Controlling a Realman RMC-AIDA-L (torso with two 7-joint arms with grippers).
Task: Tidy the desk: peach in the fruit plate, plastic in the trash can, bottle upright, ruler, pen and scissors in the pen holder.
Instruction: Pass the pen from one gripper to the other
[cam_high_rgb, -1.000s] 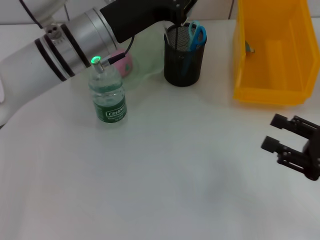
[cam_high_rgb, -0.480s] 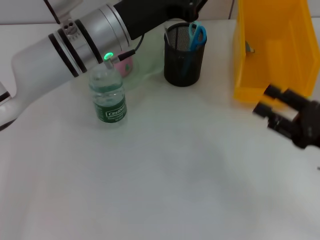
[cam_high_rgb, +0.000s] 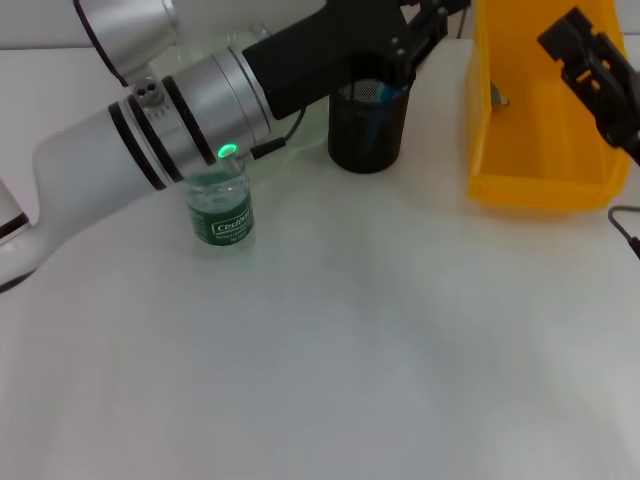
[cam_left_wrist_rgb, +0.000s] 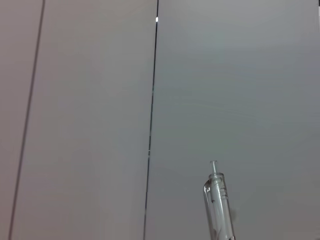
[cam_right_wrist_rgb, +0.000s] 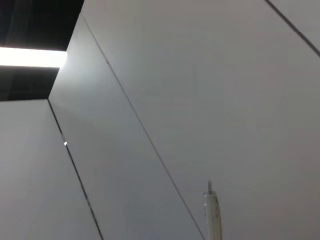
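Observation:
The bottle (cam_high_rgb: 219, 207) stands upright on the white desk, partly under my left arm. That arm reaches across to the black mesh pen holder (cam_high_rgb: 367, 132) and covers its top, so the scissors, ruler and peach are hidden. My left gripper (cam_high_rgb: 425, 25) is beyond the holder at the picture's top edge. A bit of the pale green fruit plate (cam_high_rgb: 312, 124) shows beside the holder. My right gripper (cam_high_rgb: 582, 45) hangs open and empty above the yellow trash can (cam_high_rgb: 540, 190). A slim clear pen tip (cam_left_wrist_rgb: 218, 201) shows against a wall in the left wrist view.
A small grey scrap (cam_high_rgb: 497, 95) lies against the inner wall of the trash can. Both wrist views face bare wall panels. A cable (cam_high_rgb: 625, 228) shows at the right edge of the desk.
My right gripper rose from low at the desk's right side to above the yellow trash can. My left arm swung right, now covering the holder's top and the peach.

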